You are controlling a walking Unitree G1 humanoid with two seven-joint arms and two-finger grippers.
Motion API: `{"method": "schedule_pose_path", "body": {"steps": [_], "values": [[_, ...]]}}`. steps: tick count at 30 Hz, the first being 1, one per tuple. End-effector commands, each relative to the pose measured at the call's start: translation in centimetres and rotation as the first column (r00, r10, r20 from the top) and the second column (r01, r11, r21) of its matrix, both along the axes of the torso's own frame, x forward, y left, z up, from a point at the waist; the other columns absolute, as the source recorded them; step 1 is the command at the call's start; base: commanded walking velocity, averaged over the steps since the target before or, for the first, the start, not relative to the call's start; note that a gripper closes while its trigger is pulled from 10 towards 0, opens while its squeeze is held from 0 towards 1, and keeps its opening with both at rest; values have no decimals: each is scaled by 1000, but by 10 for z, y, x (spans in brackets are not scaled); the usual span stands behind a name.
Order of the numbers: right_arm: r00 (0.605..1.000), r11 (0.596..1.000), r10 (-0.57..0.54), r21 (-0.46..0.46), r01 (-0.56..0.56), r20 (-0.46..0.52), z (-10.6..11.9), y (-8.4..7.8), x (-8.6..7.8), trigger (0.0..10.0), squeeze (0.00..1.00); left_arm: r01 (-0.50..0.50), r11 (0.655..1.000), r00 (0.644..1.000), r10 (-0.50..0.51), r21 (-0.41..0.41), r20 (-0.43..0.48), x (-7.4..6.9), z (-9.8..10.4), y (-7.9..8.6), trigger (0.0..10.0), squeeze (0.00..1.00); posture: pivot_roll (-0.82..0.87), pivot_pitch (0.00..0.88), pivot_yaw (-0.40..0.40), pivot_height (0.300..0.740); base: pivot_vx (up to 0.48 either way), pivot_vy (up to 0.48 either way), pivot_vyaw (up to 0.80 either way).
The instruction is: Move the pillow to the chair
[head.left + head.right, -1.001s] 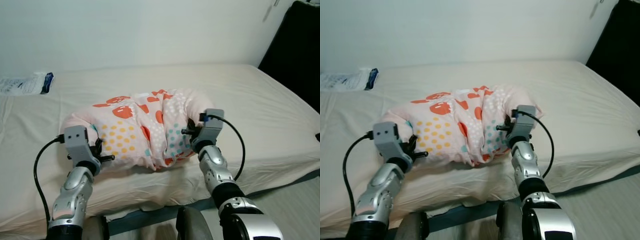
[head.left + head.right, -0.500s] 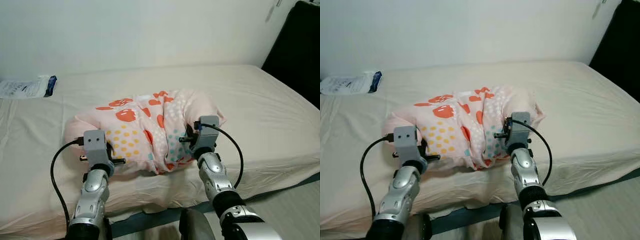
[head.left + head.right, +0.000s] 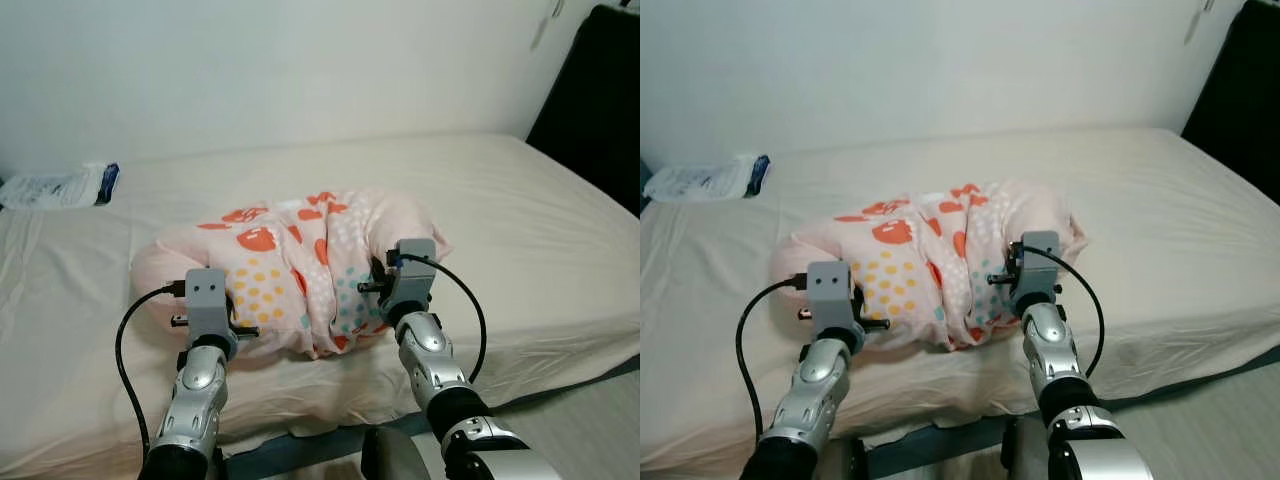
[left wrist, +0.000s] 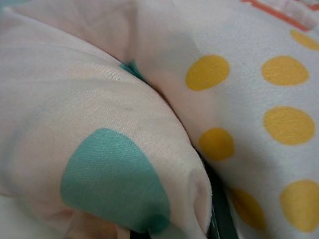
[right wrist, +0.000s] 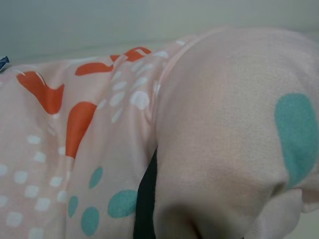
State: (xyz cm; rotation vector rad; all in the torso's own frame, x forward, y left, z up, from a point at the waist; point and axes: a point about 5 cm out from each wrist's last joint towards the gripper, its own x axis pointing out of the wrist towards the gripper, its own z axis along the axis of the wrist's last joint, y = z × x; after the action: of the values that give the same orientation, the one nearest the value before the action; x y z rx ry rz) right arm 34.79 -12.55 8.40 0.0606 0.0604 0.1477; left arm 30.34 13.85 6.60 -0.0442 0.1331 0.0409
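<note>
Now pillow [image 3: 300, 265] nearer, left tool [image 3: 232, 322] inward

A bed against a pale wall, with a packet near its far corner

The bed [image 3: 520, 215] wore a cream fitted sheet, creased and rumpled toward the near edge, where a dark blue-grey band of the mattress side showed beneath it. A white plastic packet [image 3: 62, 186] with a dark blue end lay flat on the sheet at the far left, close to the plain pale wall [image 3: 280, 70]. A tall black shape [image 3: 592, 100] stood at the far right beside the bed. Grey floor [image 3: 1230, 420] showed at the near right.
</note>
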Motion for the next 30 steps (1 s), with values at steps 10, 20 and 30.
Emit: {"method": "schedule_pose_path", "body": {"steps": [10, 20, 30], "values": [[996, 996, 84, 7, -84, -36, -3, 20, 0, 10000, 0, 33, 999, 999, -34, 12, 26, 11, 7, -8, 10000, 0, 3, 0, -87, 676, 0, 0, 0], [996, 996, 88, 23, -88, -24, 0, 19, 2, 10000, 0, 24, 1000, 999, -24, 10, 34, 11, 7, -4, 10000, 0, 18, 0, -96, 716, 0, 0, 0], [992, 992, 123, -9, -123, -31, 0, 30, 2, 10000, 0, -8, 1000, 999, 9, -30, 45, 9, 7, 1, 10000, 0, 31, 0, -110, 740, 0, 0, 0]]}}
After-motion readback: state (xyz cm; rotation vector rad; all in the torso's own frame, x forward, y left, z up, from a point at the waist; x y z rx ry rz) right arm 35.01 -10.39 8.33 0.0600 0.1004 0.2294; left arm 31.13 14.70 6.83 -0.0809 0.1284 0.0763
